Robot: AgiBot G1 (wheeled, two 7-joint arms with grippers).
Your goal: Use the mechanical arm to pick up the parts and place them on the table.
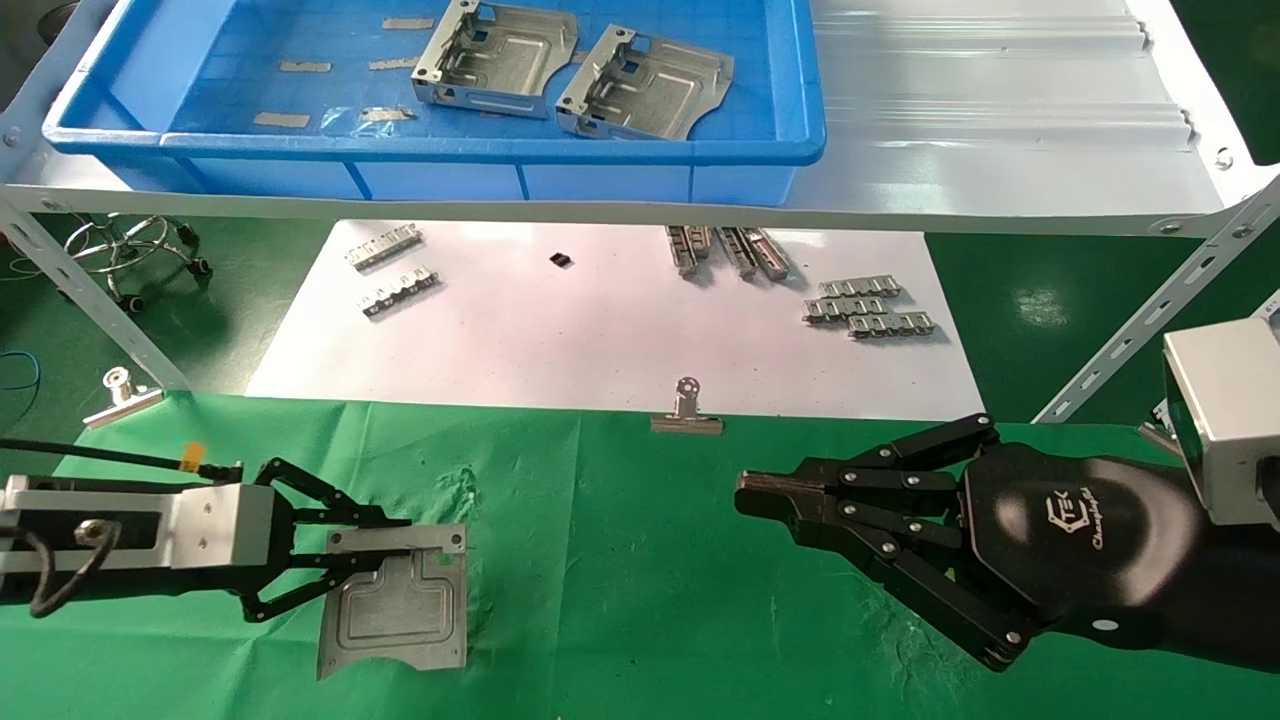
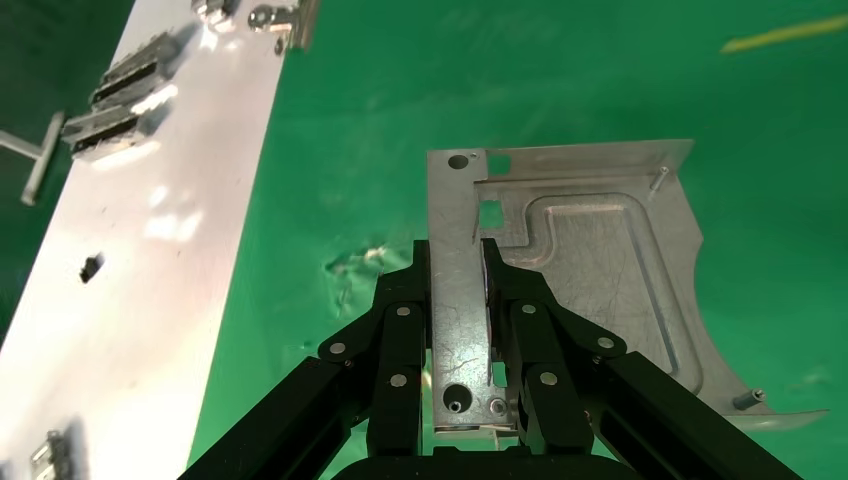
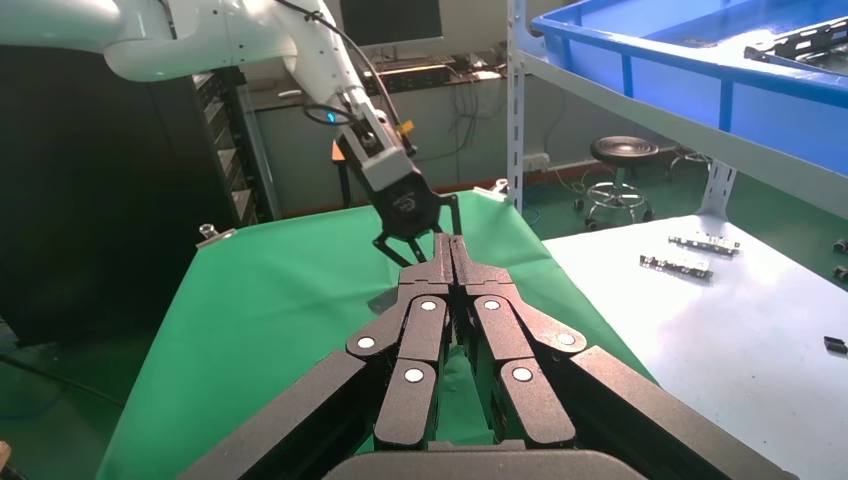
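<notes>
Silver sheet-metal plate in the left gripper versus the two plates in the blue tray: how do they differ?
The silver sheet-metal plate is held above the green cloth table; the two tray plates sit in the blue plastic tray on the shelf. The left gripper clamps the first; the tray plates are untouched. All share the stamped shape.

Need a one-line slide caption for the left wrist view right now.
Left pincer shut on the upturned edge of a silver part held above the green table.

Silver part point(image 1: 400, 600) above green table point(image 1: 620, 560); blue bin point(image 1: 300, 150); white paper sheet point(image 1: 560, 330); black right gripper point(image 1: 750, 495).
</notes>
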